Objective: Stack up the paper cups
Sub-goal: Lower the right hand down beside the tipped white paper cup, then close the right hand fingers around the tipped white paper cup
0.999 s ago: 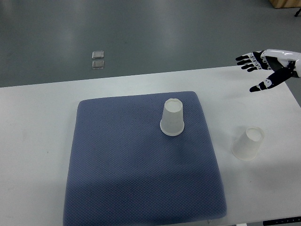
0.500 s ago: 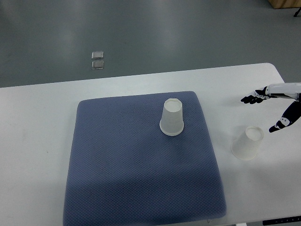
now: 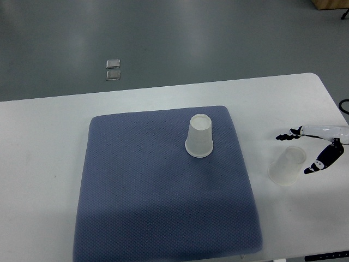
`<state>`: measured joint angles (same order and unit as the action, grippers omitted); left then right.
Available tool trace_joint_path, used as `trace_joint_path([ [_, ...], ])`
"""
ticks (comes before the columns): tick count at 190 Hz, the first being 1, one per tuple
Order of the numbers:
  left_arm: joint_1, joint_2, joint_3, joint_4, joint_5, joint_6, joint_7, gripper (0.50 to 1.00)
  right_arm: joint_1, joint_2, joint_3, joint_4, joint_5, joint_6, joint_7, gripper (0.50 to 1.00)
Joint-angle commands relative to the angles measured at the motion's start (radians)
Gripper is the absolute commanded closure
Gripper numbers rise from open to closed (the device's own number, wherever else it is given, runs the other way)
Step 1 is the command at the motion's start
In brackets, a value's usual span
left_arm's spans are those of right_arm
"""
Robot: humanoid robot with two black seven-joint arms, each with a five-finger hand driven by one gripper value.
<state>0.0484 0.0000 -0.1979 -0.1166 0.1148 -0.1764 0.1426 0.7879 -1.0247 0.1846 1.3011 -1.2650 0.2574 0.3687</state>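
Two white paper cups stand upside down. One cup (image 3: 199, 136) is on the blue mat (image 3: 152, 185), near its back right part. The other cup (image 3: 287, 165) stands on the white table to the right of the mat. My right hand (image 3: 303, 152) comes in from the right edge, low over the table. Its fingers (image 3: 288, 135) are spread just behind the cup and its thumb (image 3: 316, 166) is to the cup's right. It holds nothing. I cannot tell whether it touches the cup. My left arm is out of view.
The white table (image 3: 43, 142) ends at a rounded right edge near my hand. Beyond the table is grey floor with two small square plates (image 3: 113, 69). A black cable (image 3: 344, 105) shows at the right edge.
My right hand has dropped from the table's back right corner toward me and now sits around the right-hand cup. Neither cup has moved.
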Motion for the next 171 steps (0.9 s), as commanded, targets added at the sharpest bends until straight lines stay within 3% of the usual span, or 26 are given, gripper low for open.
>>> trace_joint_path([
  [1, -0.001, 0.000, 0.000, 0.000, 0.000, 0.000, 0.000, 0.500, -0.010, 0.021, -0.001, -0.014, -0.014, -0.020, -0.002, 0.579],
  [27, 0.001, 0.000, 0.000, 0.000, 0.000, 0.000, 0.000, 0.500, -0.019, 0.061, -0.002, -0.054, -0.022, -0.055, -0.002, 0.581],
  [127, 0.001, 0.000, 0.000, 0.000, 0.000, 0.000, 0.000, 0.500, -0.030, 0.087, -0.004, -0.072, -0.042, -0.056, -0.004, 0.599],
  [140, 0.001, 0.000, 0.000, 0.000, 0.000, 0.000, 0.000, 0.500, -0.032, 0.097, -0.004, -0.072, -0.057, -0.057, -0.004, 0.634],
  [171, 0.001, 0.000, 0.000, 0.000, 0.000, 0.000, 0.000, 0.500, -0.038, 0.100, -0.004, -0.072, -0.073, -0.058, -0.005, 0.662],
])
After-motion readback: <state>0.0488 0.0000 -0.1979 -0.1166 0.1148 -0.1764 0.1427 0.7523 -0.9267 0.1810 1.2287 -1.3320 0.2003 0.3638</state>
